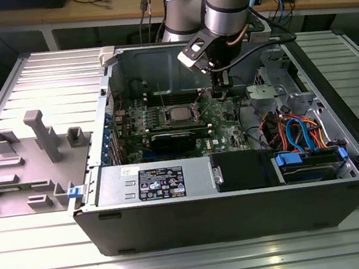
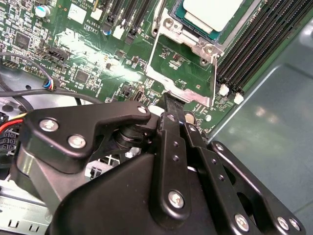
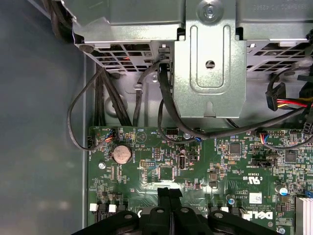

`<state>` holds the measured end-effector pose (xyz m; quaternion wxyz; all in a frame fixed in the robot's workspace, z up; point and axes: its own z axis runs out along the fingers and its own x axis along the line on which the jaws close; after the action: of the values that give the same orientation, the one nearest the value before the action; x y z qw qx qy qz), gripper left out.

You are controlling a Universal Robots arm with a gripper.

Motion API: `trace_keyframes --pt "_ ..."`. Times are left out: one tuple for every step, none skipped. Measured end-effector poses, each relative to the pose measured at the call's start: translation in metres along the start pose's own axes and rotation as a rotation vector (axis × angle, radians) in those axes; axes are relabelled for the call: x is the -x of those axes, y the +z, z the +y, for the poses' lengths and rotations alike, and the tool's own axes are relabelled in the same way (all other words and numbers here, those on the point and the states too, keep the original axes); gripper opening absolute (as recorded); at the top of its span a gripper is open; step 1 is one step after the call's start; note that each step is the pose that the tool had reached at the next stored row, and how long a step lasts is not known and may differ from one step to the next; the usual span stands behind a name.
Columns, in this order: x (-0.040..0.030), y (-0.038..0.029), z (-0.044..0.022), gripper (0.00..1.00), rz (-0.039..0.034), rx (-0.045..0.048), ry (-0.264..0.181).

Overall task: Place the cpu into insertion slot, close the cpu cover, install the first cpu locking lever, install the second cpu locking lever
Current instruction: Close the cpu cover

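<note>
Looking at the exterior view: cpu sits in its socket, gripper at about 2 o'clock from it. Second wrist view: cover stands open, fingers pressed together, tips at its edge. First wrist view: fingers closed up over the board. Cover-closing step, I'd say; it needs tipping down over the chip.

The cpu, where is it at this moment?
The cpu lies near the middle of the motherboard, to the exterior view's left of the tool.
</note>
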<state>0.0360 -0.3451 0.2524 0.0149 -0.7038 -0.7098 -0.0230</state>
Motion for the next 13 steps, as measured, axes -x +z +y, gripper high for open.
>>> trace_keyframes --pt "0.0000 0.0000 0.0000 0.11 0.0000 0.0000 0.000" --pt "0.0000 0.0000 0.0000 0.11 0.0000 0.0000 0.000" --pt "0.0000 0.0000 0.0000 0.11 0.0000 0.0000 0.000" --pt "0.0000 0.0000 -0.0001 0.11 0.0000 0.0000 0.000" --pt "0.0000 0.0000 -0.0005 0.11 0.0001 0.0000 0.000" --pt "0.0000 0.0000 -0.0009 0.11 0.0000 0.0000 0.000" --pt "0.0000 0.0000 -0.0018 0.11 0.0000 0.0000 0.000" --pt "-0.0001 0.0000 -0.0041 0.11 0.0000 0.0000 0.000" --pt "-0.0001 -0.0001 -0.0060 0.11 0.0000 0.0000 0.000" --pt "-0.0001 -0.0001 -0.0079 0.11 0.0001 0.0000 0.000" --pt "-0.0001 -0.0001 -0.0096 0.11 0.0002 0.0001 0.000" --pt "-0.0001 -0.0001 -0.0122 0.11 0.0002 0.0001 0.000" --pt "-0.0001 -0.0002 -0.0139 0.11 0.0002 0.0001 0.000"
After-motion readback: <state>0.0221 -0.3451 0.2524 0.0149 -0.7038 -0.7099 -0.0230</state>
